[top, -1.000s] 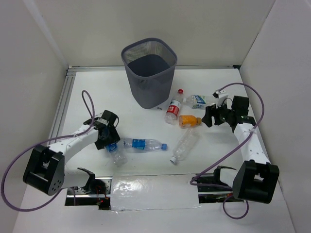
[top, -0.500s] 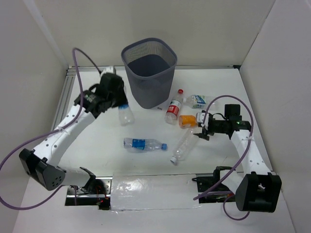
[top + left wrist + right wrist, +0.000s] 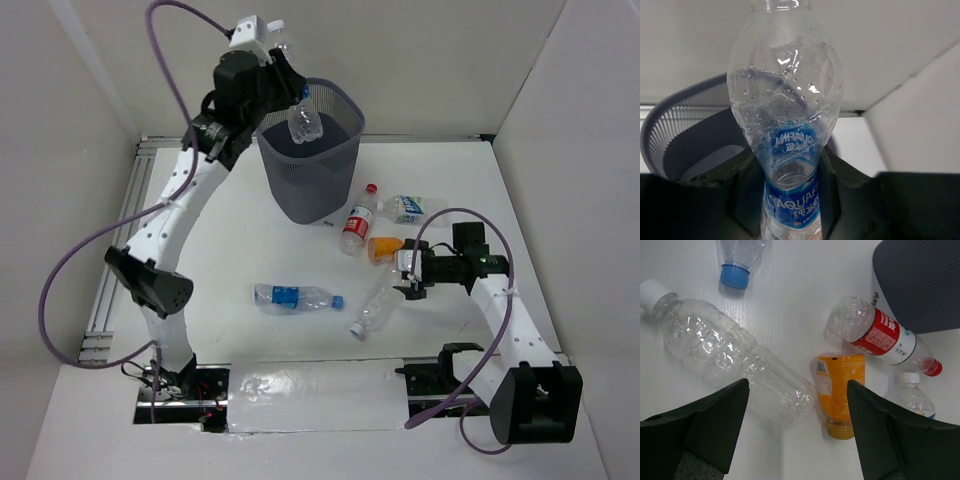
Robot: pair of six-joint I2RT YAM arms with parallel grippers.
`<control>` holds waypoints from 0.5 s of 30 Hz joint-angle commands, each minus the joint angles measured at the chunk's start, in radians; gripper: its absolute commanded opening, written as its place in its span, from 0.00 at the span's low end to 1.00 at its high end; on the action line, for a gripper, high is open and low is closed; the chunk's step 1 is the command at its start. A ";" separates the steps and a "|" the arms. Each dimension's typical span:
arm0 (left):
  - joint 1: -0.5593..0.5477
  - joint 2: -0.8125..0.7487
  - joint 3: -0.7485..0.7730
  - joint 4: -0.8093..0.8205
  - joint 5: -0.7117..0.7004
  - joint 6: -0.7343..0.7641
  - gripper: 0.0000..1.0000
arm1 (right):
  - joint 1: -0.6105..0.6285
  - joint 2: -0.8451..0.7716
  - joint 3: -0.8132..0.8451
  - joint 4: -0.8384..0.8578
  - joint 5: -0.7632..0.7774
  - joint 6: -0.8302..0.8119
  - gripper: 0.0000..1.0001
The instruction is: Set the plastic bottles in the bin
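**A:** quick check, what's your left arm got?

**B:** Your left end effector [image 3: 292, 101] is clamped on 1 clear blue-label bottle [image 3: 787, 100], gripped around the middle of its body. It's up in the air over the open bin [image 3: 312, 185], just inside the left part of the rim. The bin stands at the back of the table [image 3: 220, 250].

**A:** and your right side?

**B:** Your right end effector [image 3: 797, 386] hangs with its fingers spread apart, holding nothing. It's right over the unlabelled bottle [image 3: 735, 365] and the orange bottle [image 3: 840, 385], which lie side by side. The red-label bottle [image 3: 880, 332] lies just past the orange one, close to the bin. A white-capped bottle [image 3: 405, 208] is to the right of that. 1 more, the blue-capped bottle [image 3: 295, 296], lies on its side mid-table. So that's 5 on the table.
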 commanded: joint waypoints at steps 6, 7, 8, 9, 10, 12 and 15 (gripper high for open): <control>0.029 0.173 0.077 0.140 -0.181 0.087 1.00 | 0.065 0.042 -0.018 -0.176 0.074 -0.487 0.90; 0.029 0.173 0.096 0.108 -0.181 0.087 1.00 | 0.079 0.054 -0.018 -0.176 0.106 -0.505 0.91; 0.029 0.173 0.109 0.096 -0.156 0.097 1.00 | 0.105 0.065 -0.018 -0.159 0.124 -0.534 0.91; 0.029 0.141 0.110 0.096 -0.143 0.109 1.00 | 0.115 0.090 -0.028 -0.159 0.143 -0.557 0.91; 0.015 0.112 0.085 0.096 -0.131 0.120 1.00 | 0.125 0.105 -0.028 -0.147 0.175 -0.579 0.91; -0.018 -0.008 -0.012 0.083 -0.108 0.168 1.00 | 0.152 0.158 -0.028 -0.147 0.210 -0.659 0.91; -0.079 -0.241 -0.285 0.074 -0.050 0.240 1.00 | 0.203 0.226 -0.060 -0.046 0.284 -0.668 0.91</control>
